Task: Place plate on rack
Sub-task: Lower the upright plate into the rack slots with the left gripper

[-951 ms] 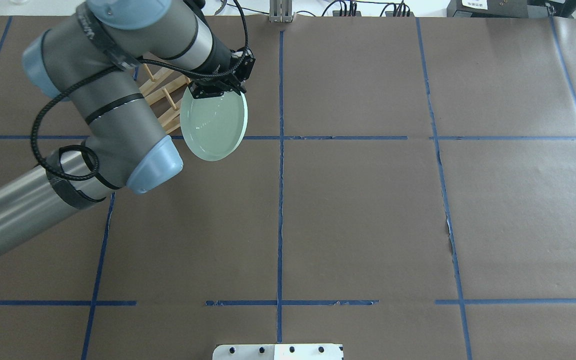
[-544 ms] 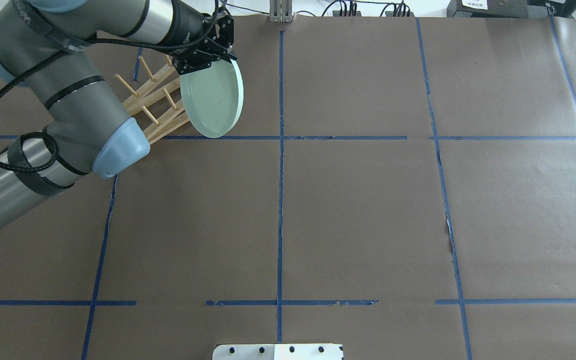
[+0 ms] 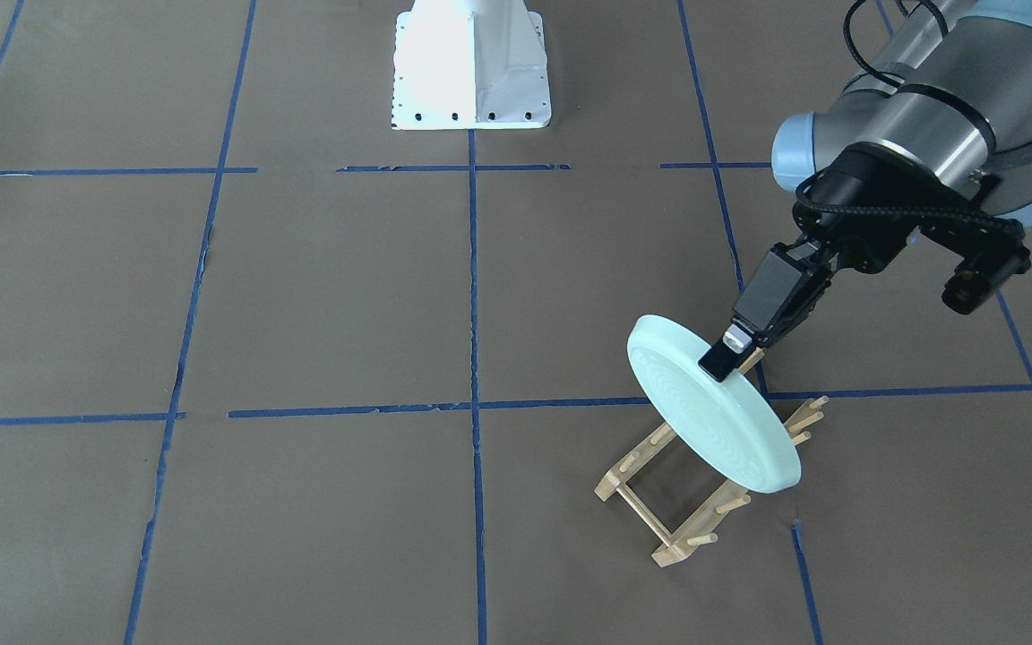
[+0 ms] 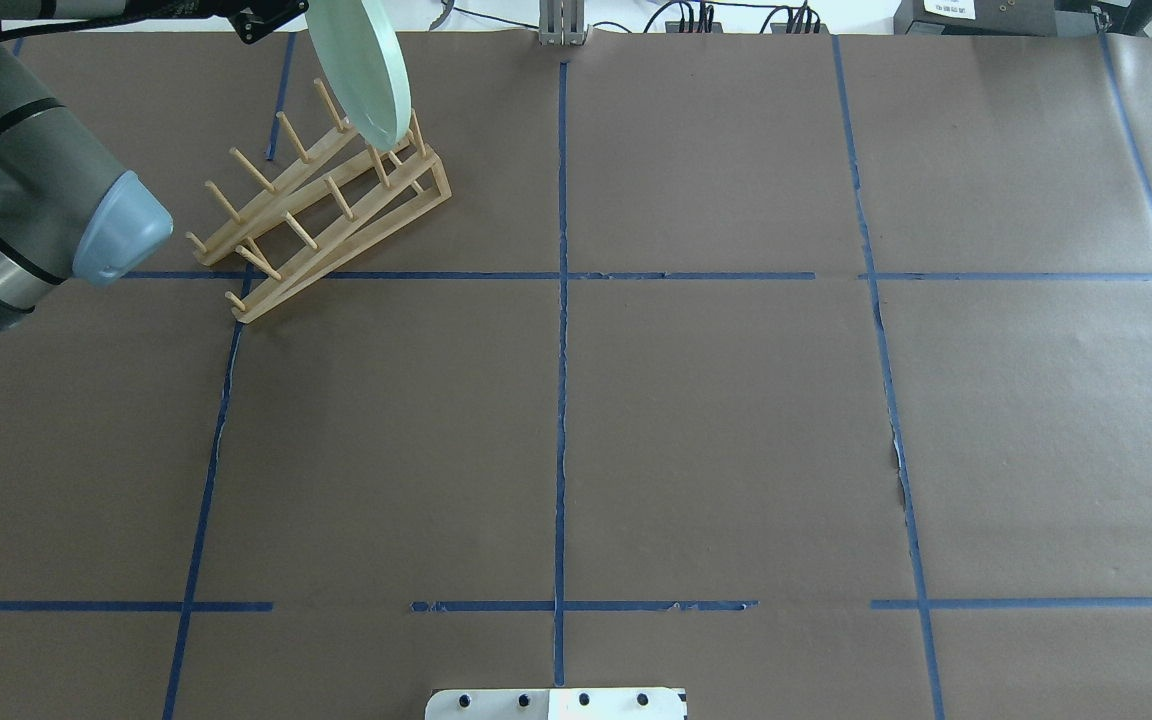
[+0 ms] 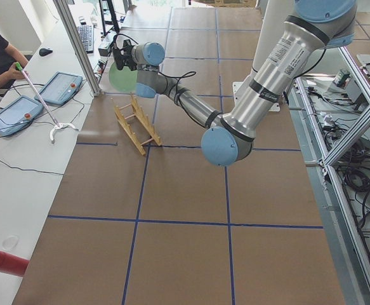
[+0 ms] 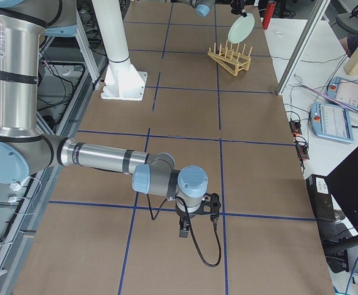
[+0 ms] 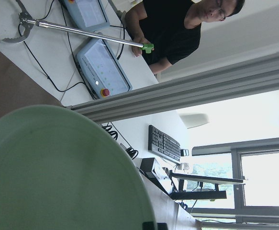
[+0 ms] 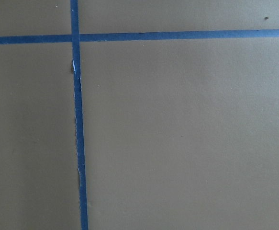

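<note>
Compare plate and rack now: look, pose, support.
Look: the plate is a solid mint-green disc; the rack is an open light-wood frame of rails and pegs.
Support: the plate is gripped at its rim by the left pincer; the rack stands ungripped on the table.
Pose: the plate is tilted on edge above one end of the rack; the rack lies level.
Shared: both are on the robot's left half.
</note>
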`<action>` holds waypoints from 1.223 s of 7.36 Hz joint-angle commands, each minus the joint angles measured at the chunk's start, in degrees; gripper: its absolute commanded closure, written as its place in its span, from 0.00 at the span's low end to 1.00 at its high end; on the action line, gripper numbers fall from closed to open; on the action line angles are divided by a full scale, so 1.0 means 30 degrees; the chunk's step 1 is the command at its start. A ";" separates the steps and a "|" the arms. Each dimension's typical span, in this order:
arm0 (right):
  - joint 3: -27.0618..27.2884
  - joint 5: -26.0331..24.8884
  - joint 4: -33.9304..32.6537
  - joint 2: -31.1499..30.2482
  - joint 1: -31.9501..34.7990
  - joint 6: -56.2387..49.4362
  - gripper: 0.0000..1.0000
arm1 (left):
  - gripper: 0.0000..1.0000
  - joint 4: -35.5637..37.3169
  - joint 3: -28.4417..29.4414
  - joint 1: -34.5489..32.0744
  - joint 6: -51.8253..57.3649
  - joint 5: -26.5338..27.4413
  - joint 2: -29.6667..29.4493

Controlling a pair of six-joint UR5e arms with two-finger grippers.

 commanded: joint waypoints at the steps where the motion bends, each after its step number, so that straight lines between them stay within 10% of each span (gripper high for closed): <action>1: 0.0000 0.0000 0.0000 0.0000 0.0000 0.0000 0.00 | 1.00 -0.2602 0.2001 -0.0087 -0.0184 0.1639 -0.0068; 9: 0.0000 0.0000 0.0000 0.0000 0.0000 0.0000 0.00 | 1.00 -0.3432 0.3534 0.0934 -0.0155 0.2582 -0.0274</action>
